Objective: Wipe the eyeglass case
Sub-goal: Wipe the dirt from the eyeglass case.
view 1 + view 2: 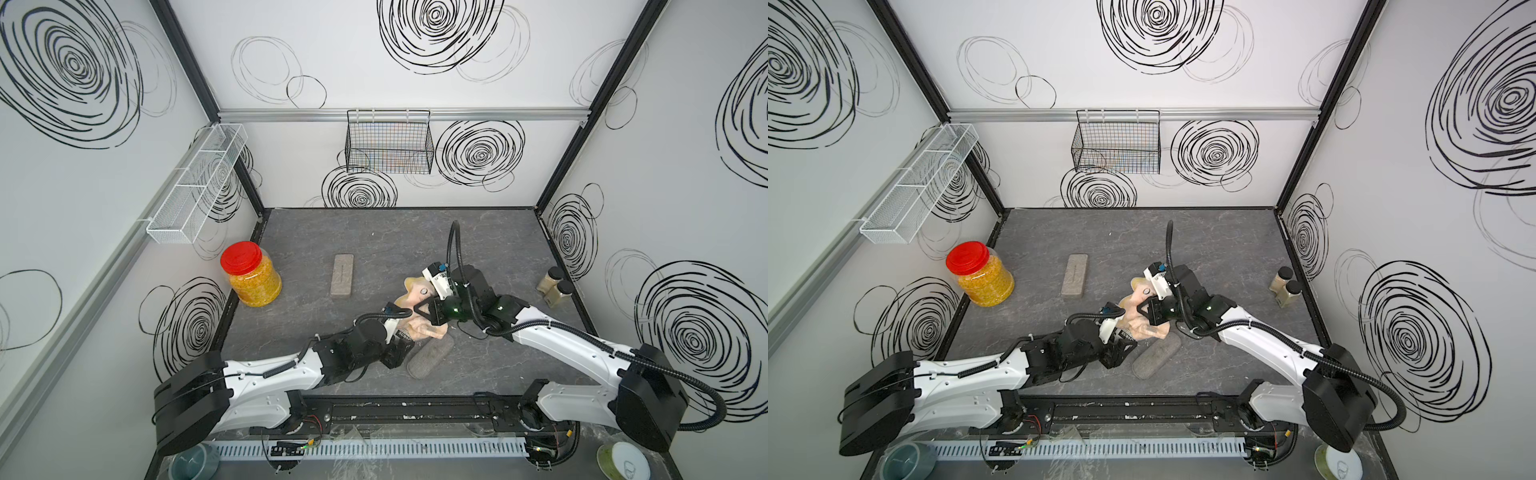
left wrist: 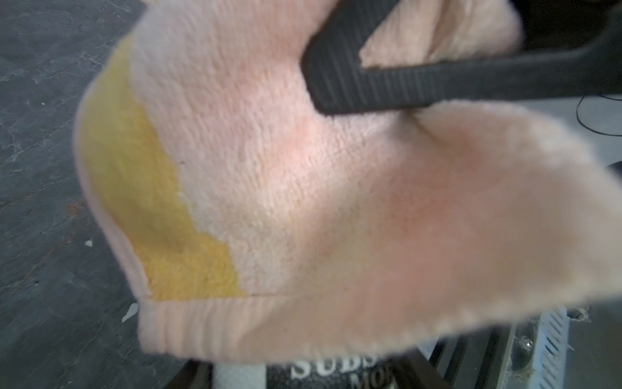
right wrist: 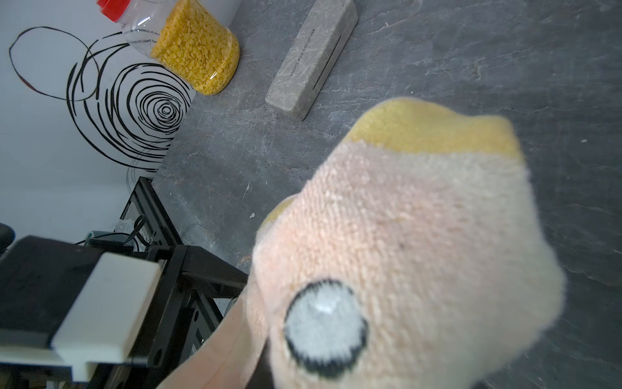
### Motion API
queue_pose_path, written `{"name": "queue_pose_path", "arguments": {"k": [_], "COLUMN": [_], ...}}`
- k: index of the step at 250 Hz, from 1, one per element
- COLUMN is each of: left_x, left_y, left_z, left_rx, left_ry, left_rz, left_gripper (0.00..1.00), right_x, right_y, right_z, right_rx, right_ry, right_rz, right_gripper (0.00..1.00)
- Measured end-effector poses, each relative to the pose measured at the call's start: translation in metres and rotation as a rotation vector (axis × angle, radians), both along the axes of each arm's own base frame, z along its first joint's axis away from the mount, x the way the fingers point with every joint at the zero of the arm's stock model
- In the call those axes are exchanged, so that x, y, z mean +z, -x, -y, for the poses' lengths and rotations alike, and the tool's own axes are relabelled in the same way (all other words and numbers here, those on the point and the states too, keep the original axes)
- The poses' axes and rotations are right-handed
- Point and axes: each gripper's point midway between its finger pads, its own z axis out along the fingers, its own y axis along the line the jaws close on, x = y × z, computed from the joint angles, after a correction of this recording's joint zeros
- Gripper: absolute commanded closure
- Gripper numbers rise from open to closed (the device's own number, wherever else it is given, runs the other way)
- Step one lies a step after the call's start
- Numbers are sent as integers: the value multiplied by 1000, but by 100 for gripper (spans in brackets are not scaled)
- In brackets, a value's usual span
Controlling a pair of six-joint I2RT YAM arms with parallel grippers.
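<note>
1. Fingers, right [image 2: 353,84]: black and ribbed, clamped on the pink cloth [image 1: 430,329]. I log the right gripper [image 1: 419,311] as closed on it.
2. Fingers, left: hidden under the cloth. I log the left gripper [image 1: 402,343] as closed, but I cannot tell whether it holds anything.
3. Pink cloth, with a yellow patch and a stitched eye: raised off the counter [image 1: 374,232] between the two grippers.
4. Grey oval object: lying flat near the middle of the counter's front edge, just beside the left gripper. In both top views the cloth's lower edge overlaps its far end. I cannot confirm contact.
5. Grey rectangular box [image 1: 343,274]: lying flat left of the counter's centre, well apart from the grippers.
6. Clear jar [image 1: 251,276], red lid, yellow contents: at the left edge.
7. Two small bottles [image 1: 555,286], dark caps: side by side at the right edge.
</note>
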Motion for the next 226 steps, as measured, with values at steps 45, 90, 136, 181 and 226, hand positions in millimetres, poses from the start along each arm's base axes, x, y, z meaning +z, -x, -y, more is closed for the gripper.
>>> {"name": "queue_pose_path", "arguments": {"k": [45, 90, 136, 181, 226], "left_x": [-2, 1, -2, -2, 2], "left_y": [1, 1, 3, 3, 1], "left_z": [-2, -3, -5, -5, -3], "left_rx": [1, 3, 4, 5, 7], "left_ry": [-2, 9, 2, 1, 16], "left_rz": [-1, 4, -1, -1, 10], "left_gripper": [39, 39, 39, 39, 39], "right_x": [-1, -2, -1, -2, 9], "right_y": [-23, -23, 10, -10, -38], "right_z": [21, 21, -6, 10, 43], "right_rx": [-127, -124, 32, -63, -213], "right_ry": [42, 53, 29, 47, 36], "right_rz": [24, 37, 30, 37, 67], "right_gripper": [98, 98, 100, 99, 98]}}
